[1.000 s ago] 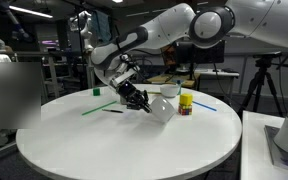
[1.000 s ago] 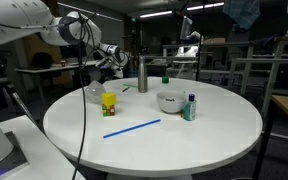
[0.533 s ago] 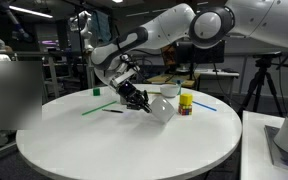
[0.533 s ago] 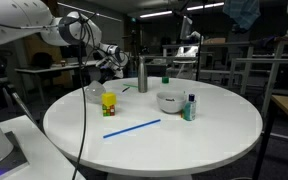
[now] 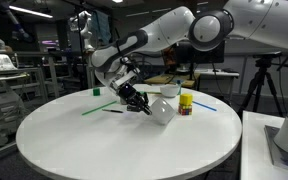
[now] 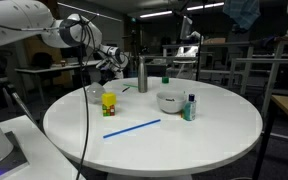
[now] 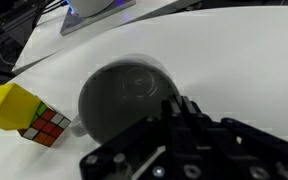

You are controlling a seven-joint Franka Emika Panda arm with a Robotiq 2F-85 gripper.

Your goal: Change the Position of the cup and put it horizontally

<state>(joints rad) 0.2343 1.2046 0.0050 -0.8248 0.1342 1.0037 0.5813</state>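
The small white cup (image 5: pixel 164 109) sits tilted on the round white table (image 5: pixel 114 140), next to a yellow block on a colour cube (image 5: pixel 185 103). It also shows in an exterior view (image 6: pixel 94 94). My gripper (image 5: pixel 144 104) reaches down to its rim from the left. In the wrist view I look into the cup's dark opening (image 7: pixel 119 95). The two black fingers (image 7: pixel 181 108) are close together at its rim, shut on the cup's wall.
A tall steel bottle (image 6: pixel 142 75), a wide white bowl (image 6: pixel 170 101), a small bottle (image 6: pixel 191 107), a blue straw (image 6: pixel 132 129) and a green cube (image 6: pixel 166 78) stand on the table. A green straw (image 5: pixel 96 92) lies at the far edge.
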